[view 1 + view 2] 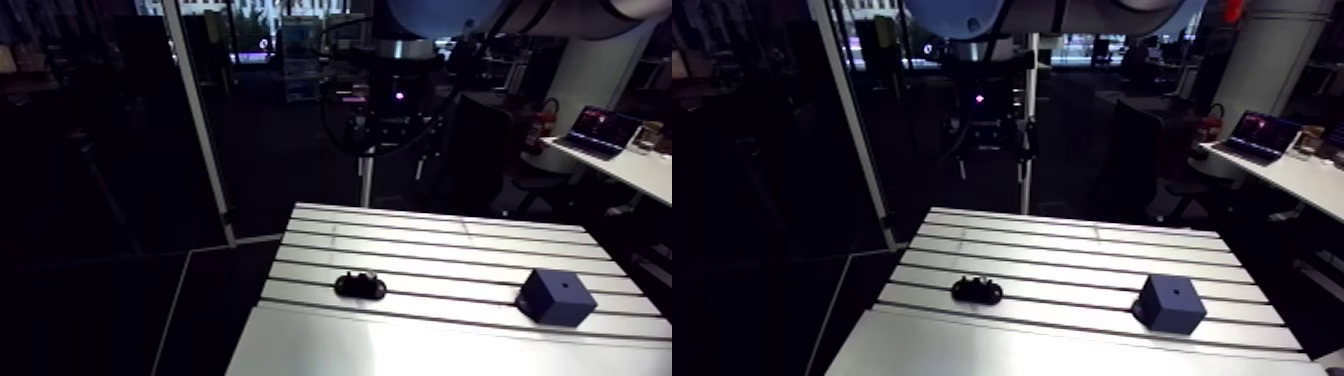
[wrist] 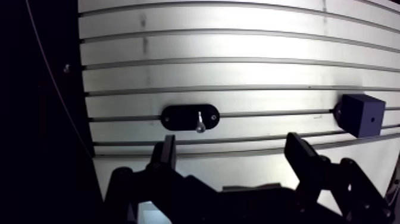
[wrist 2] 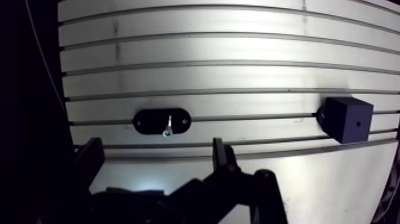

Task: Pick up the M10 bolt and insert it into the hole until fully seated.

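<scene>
A small silver bolt [image 2: 200, 121] lies on a black oval holder [image 2: 189, 117] on the slotted table [image 2: 238, 71]. In the arm view the holder [image 1: 360, 286] sits near the table's front left. A dark blue cube [image 1: 556, 296] with a small hole in its top face stands to its right. In the wrist view my gripper [image 2: 232, 143] hangs high above the table, open, with nothing between its fingers [image 2: 168, 149]. The bolt is just ahead of the gripper, nearer one finger. The cube [image 2: 360, 114] lies off to the side, beyond the other finger.
The aluminium table [image 1: 440, 240] has long slots running across it. Its left edge drops to a dark floor. A slanted pale post [image 1: 200, 120] stands beyond the table's back left corner.
</scene>
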Robot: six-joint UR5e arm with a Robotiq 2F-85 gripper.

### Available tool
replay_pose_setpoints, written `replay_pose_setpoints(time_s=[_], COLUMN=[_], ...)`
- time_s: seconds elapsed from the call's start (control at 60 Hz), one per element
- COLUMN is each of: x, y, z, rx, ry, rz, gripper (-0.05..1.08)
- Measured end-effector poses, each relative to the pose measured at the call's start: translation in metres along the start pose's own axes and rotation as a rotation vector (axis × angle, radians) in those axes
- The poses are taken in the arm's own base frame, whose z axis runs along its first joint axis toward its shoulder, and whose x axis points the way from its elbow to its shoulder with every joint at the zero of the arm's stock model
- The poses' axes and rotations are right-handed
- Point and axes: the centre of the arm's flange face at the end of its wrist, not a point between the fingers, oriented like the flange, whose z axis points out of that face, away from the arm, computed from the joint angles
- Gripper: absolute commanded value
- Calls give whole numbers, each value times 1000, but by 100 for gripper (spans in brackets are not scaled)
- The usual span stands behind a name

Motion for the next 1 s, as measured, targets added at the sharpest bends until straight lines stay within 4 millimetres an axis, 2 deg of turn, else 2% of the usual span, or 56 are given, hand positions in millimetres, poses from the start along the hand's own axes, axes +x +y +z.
replay_pose_setpoints(time_s=[0.683,0.85,1.0], x=[-22,-24,-25], y=[-9,-13,-17], z=[67,86,100], rx=[-2,-3,-4], ry=[-39,-50,-58], rz=[-12,-20,-28], gripper=[2,7,17])
